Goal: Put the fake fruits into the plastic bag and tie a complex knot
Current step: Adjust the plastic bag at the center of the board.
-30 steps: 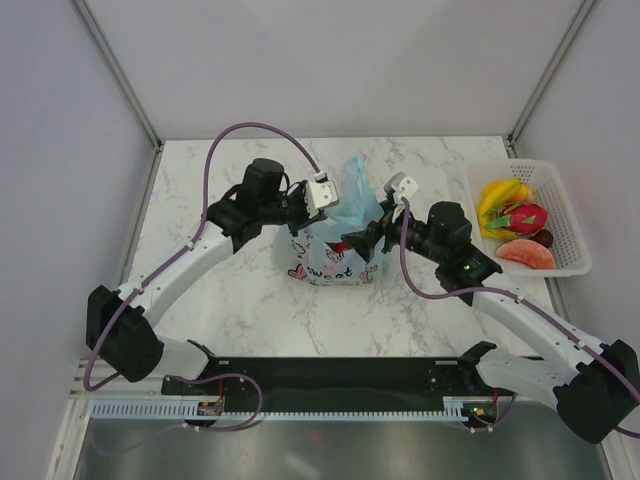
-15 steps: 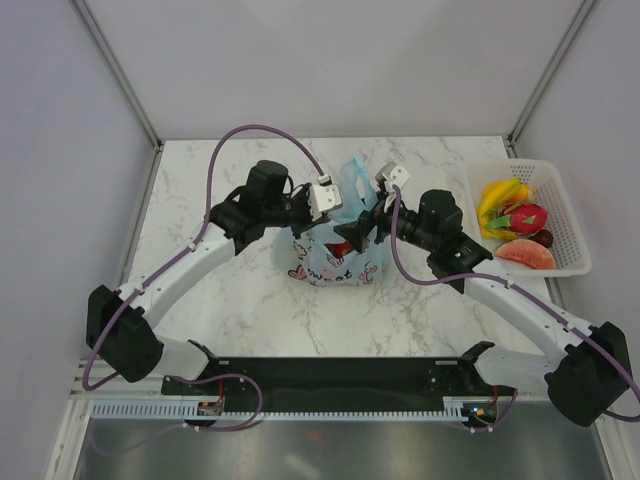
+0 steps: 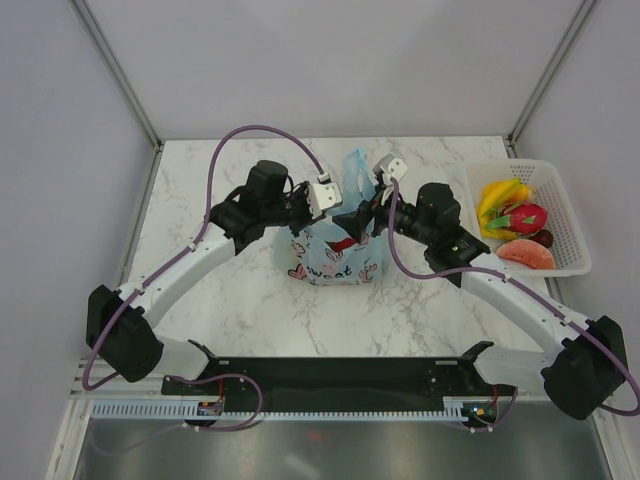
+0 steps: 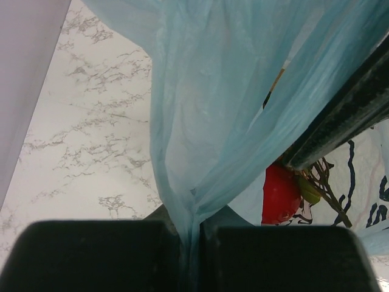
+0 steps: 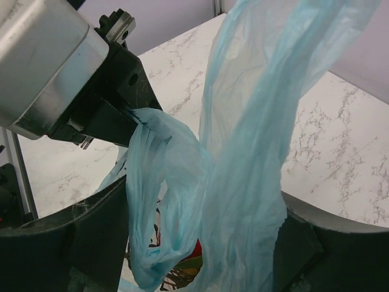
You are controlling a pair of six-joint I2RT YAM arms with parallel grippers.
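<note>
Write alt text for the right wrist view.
A handle of the light-blue plastic bag rises between the open fingers of the right gripper. At upper left, the left gripper pinches another fold of it, over a white marble table.

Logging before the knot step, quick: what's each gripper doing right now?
Left gripper: closed, pinching the plastic bag film.
Right gripper: open, jaws either side of a raised strip of the bag, not clamped.

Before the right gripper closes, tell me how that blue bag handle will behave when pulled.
Likely floppy: the plastic bag hangs in creased folds between the open fingers of the right gripper. Probably thin and light: the film looks translucent. It should bunch, not hold shape: the left gripper pinches it into a narrow pleat.
</note>
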